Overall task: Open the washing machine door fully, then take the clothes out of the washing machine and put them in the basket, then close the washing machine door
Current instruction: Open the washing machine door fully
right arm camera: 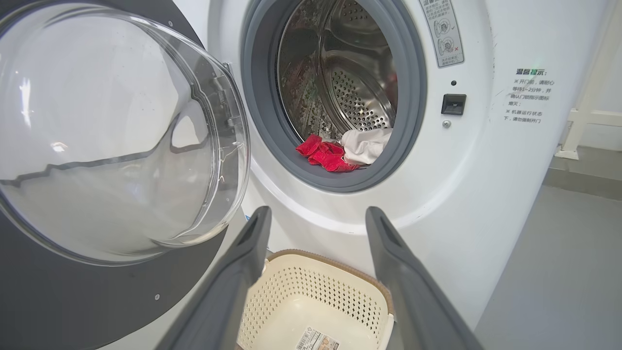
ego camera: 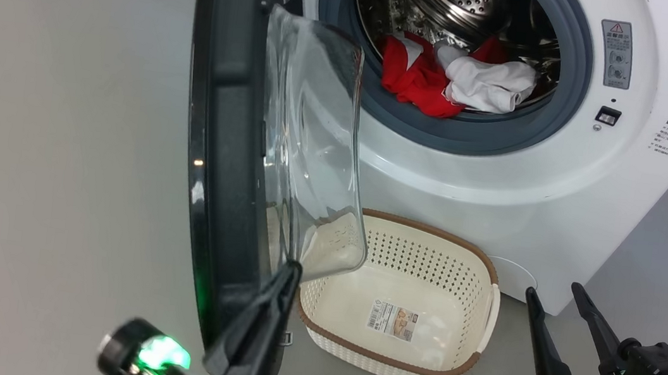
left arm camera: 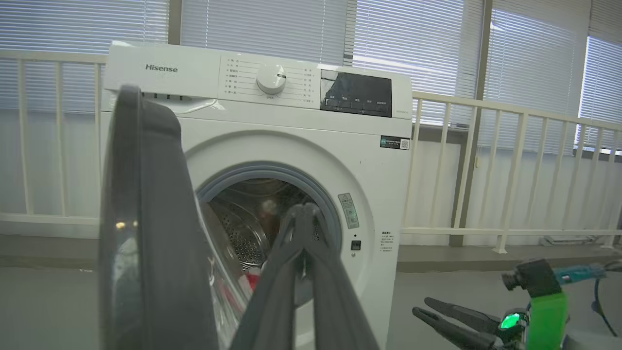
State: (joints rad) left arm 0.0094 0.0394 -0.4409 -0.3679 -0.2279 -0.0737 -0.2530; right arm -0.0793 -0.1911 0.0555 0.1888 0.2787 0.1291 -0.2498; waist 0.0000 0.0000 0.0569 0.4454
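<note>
The washing machine door (ego camera: 225, 136) stands open, edge-on in the head view, its glass bowl bulging toward the machine. The white washing machine (ego camera: 500, 182) has red clothes (ego camera: 414, 76) and a white garment (ego camera: 490, 82) lying at the front of its steel drum. On the floor below the opening sits the cream basket (ego camera: 431, 228), with just a label on its bottom. My left gripper (ego camera: 292, 266) is shut with nothing held, its tip against the door's inner side by the bowl's lower edge. My right gripper (ego camera: 554, 290) is open beside the basket's right end.
In the left wrist view, the door (left arm camera: 146, 218) stands close on the left and my right gripper (left arm camera: 422, 307) is low on the right. A white railing (left arm camera: 510, 112) and blinds stand behind the machine. Grey floor lies left of the door and right of the machine.
</note>
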